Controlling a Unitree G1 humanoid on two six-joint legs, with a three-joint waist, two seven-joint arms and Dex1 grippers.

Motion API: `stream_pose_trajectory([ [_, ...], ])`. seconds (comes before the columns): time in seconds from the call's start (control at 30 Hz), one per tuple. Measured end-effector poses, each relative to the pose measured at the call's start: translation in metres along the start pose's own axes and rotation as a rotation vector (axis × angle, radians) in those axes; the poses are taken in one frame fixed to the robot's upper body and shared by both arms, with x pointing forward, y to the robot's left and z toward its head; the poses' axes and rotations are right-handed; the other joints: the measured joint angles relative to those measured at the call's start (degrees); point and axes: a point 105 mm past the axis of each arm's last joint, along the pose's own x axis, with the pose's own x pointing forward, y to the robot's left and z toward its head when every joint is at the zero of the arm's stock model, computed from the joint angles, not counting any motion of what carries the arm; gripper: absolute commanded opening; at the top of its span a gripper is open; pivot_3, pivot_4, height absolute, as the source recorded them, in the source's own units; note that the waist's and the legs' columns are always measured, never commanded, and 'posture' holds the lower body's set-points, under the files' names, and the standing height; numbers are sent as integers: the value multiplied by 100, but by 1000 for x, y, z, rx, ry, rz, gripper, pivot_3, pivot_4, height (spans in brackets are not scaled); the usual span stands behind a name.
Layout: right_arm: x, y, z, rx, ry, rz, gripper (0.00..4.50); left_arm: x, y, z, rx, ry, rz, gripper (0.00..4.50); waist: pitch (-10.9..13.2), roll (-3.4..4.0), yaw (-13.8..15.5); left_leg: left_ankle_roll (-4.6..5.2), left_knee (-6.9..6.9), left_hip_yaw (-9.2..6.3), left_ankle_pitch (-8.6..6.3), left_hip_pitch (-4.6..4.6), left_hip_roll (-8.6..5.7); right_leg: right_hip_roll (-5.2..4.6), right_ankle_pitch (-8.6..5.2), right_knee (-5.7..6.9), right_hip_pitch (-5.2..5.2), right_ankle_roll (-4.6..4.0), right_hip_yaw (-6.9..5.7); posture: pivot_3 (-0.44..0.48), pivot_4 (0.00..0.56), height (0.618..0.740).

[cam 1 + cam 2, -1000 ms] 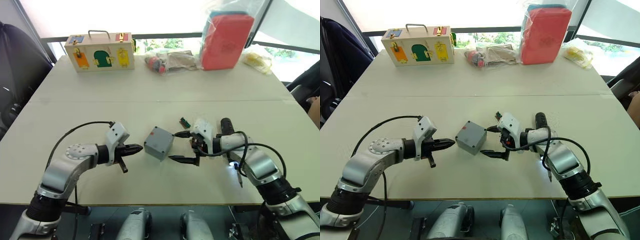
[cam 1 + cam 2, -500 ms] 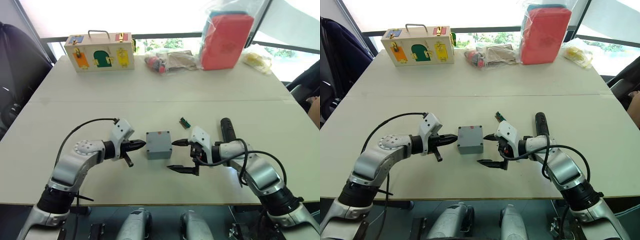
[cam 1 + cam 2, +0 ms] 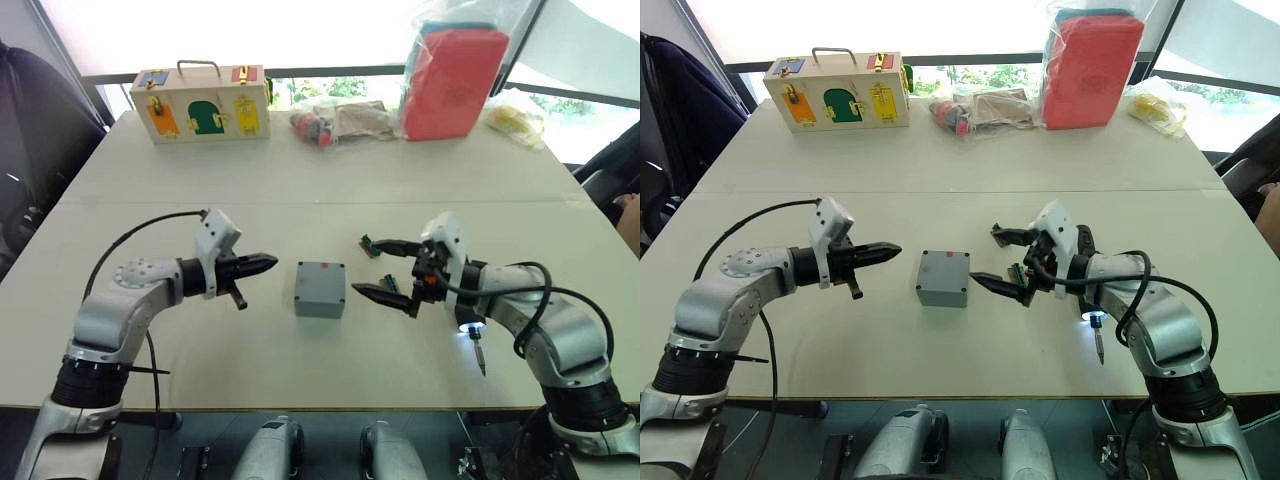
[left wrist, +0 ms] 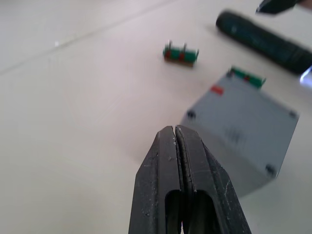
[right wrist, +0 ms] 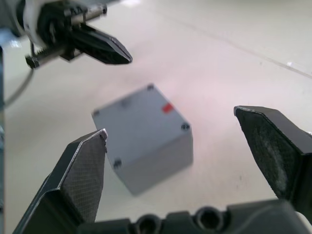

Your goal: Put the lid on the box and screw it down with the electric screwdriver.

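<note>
We see the box [image 3: 320, 288] sitting flat on the table [image 3: 300, 200] between our two grippers, with the lid [image 5: 139, 117] already seated on top and its four corner screw holes facing up. Our left gripper [image 3: 268, 263] hangs a little to the box's left with its fingers pressed together, holding nothing. Our right gripper [image 3: 385, 270] hangs just to the box's right, spread wide and empty. The electric screwdriver [image 3: 1092, 310] lies on the table under our right forearm, near the table's front edge, its tip light glowing and its bit pointing toward us. Two small green connectors [image 4: 181, 53] lie to the right of the box. We judge the box to be light, rigid plastic with smooth walls, so it would likely slide or spin under the driver's push unless braced; pinching across two opposite side walls, low down and clear of the lid corners, looks the safest hold. The screwdriver looks stiff and fairly slim, best taken around the middle of its black body.
</note>
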Motion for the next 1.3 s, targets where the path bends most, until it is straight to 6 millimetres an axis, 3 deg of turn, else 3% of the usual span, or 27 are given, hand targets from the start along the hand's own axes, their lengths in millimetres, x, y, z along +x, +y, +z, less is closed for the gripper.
stream_pose_trajectory([
  [0.1,3,-31,2,23,1,-100,4456,12,-7,16,23,-52,-46,0,-2,0,-14,-15,-9,3,9,10,-2,2,-1,-2,4,0,1,0,150,740],
  [0.2,10,-48,-25,54,68,-157,4456,18,-5,2,1,-7,-57,0,-2,0,-27,-20,-15,9,13,10,0,7,-2,-2,-1,0,3,0,150,740],
  [0.37,20,-54,-59,51,164,-168,4456,25,-8,-7,51,55,-96,0,-1,0,-58,-21,-12,13,14,6,1,7,-2,1,-4,0,5,0,150,740],
  [0.63,25,-57,-70,42,169,-162,4456,25,-1,-9,79,73,-90,0,-1,0,-51,-21,-12,12,14,7,1,8,-2,1,-3,0,5,0,150,740],
  [0.73,30,-59,-74,49,171,-179,3865,27,-3,-11,93,84,-98,0,-1,0,-57,-21,-12,11,14,7,1,8,-2,1,-4,0,5,0,150,740],
  [0.83,33,-60,-77,60,167,-191,2961,29,-6,-13,94,93,-114,0,-1,0,-56,-21,-12,11,15,7,1,7,-2,1,-4,0,6,0,150,740],
  [0.9,33,-62,-80,66,170,-205,2120,29,-6,-13,95,93,-114,0,-1,0,-53,-22,-12,11,15,7,1,7,-2,1,-4,0,5,0,150,740],
  [1.27,39,-69,-79,57,157,-235,2120,28,-10,-12,116,89,-120,0,-1,0,-61,-23,-12,11,15,7,1,8,-2,2,-4,0,6,0,150,740],
  [1.3,38,-69,-79,59,159,-236,1842,28,-10,-12,115,89,-119,0,-1,1,-61,-23,-12,11,15,7,1,8,-2,2,-5,0,6,0,150,740],
])
